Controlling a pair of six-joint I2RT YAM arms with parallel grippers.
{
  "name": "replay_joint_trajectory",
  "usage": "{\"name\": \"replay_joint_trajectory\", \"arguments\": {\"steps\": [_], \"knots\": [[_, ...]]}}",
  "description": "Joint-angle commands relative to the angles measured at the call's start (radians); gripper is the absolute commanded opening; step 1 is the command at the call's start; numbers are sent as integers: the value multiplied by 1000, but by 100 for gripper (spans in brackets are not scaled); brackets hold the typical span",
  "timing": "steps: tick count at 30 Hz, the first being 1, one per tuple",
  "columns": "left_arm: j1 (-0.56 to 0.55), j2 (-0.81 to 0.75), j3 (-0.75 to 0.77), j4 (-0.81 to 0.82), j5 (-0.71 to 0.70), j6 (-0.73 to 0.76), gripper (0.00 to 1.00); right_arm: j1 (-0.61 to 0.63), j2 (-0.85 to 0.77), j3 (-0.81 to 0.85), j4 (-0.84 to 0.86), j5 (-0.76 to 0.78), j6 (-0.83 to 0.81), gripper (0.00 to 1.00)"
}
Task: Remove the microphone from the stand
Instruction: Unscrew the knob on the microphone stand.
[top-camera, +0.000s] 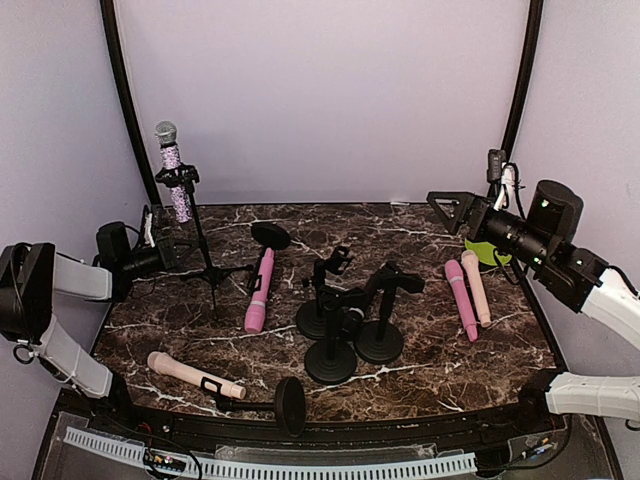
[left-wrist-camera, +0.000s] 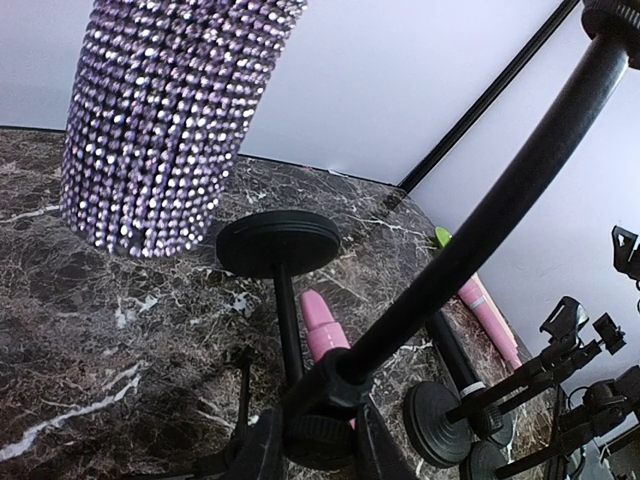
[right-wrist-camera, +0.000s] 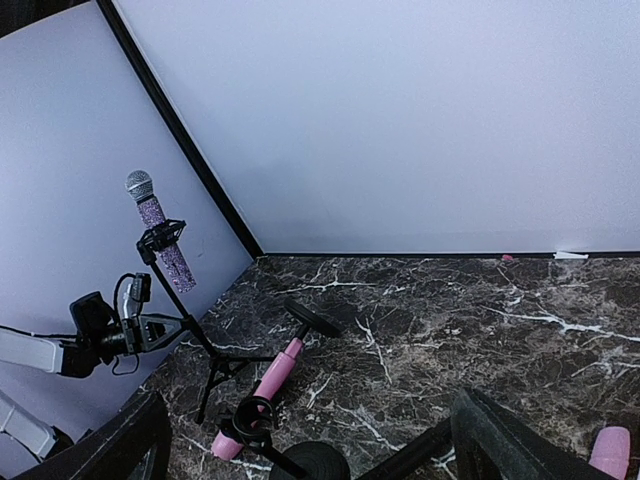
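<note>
Rhinestones cover the purple microphone, which sits head-up and slightly tilted in the clip at the top of the tripod stand. The stand is at the rear left of the marble table. In my left wrist view the microphone's glittering lower body hangs large at upper left, clear of the tabletop, and the stand's black pole slants across from upper right.

My left gripper is low on that pole. Its two fingers press in on either side of the collar just above the legs, so I am pinching the stand. My right wrist camera shows the same hold from across the table, with the microphone above it.

My right gripper is raised over the right rear of the table, well apart from the stand, with its fingers spread wide and nothing between them.

Loose on the marble are a pink microphone beside a toppled round-base stand and a beige microphone at the near left. Three upright desk stands are clustered in the middle. To the right, a pink and beige pair of microphones lie side by side.
</note>
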Motion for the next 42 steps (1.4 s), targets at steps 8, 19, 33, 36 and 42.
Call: {"name": "replay_joint_trajectory", "arguments": {"steps": [8, 19, 33, 36, 42], "knots": [[-3, -13, -64, -33, 6, -128, 0, -6, -5, -2, 17, 17, -7, 99], [-4, -39, -67, -46, -10, -121, 7, -6, -15, -3, 6, 23, -7, 99], [-3, -115, -70, -100, -29, -27, 44, -6, -14, -5, 5, 23, -9, 98], [-3, -130, -73, -103, -35, -9, 50, -6, -15, -5, 7, 22, -8, 99], [-3, -160, -87, -92, -36, 16, 60, -6, -14, -6, 6, 22, -9, 99]]}}
